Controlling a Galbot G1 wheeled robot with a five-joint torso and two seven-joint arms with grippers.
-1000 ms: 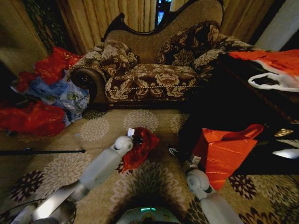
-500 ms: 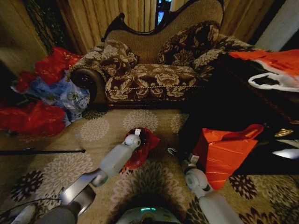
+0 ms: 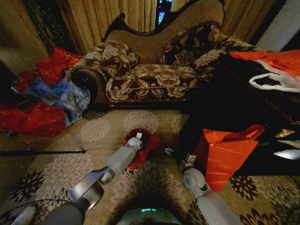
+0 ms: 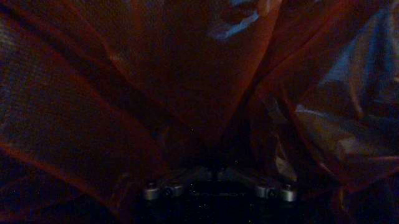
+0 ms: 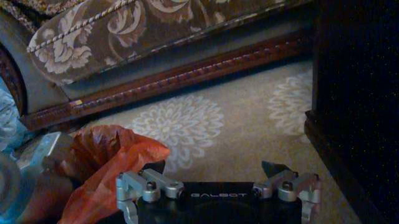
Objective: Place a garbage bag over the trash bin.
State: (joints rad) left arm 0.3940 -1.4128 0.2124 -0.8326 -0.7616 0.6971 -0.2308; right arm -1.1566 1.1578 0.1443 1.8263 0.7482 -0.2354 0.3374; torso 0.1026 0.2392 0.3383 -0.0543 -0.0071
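Observation:
The garbage bag (image 3: 146, 146), thin shiny red plastic, stands on the patterned carpet just in front of me, bunched around a dark round mouth. The trash bin is hidden under it. My left gripper (image 3: 136, 139) reaches into the top of the bag. In the left wrist view, folds of the garbage bag (image 4: 187, 93) surround the left gripper on all sides. My right gripper (image 3: 174, 153) hovers low just right of the bag, apart from it. In the right wrist view the right gripper (image 5: 215, 169) is open with bare carpet between its fingers, and the garbage bag (image 5: 106, 158) lies beside it.
A floral sofa (image 3: 150, 75) stands behind the bag. A stiff orange-red bag (image 3: 225, 150) leans against a dark cabinet (image 3: 234, 108) at the right. Heaped red and blue bags (image 3: 47, 93) lie at the left. A black rod (image 3: 42, 152) lies on the carpet.
My left arm has moved down, bringing its gripper from beside the bag into the bag's top. The bag now sits more bunched and upright. The right gripper has shifted slightly toward the bag.

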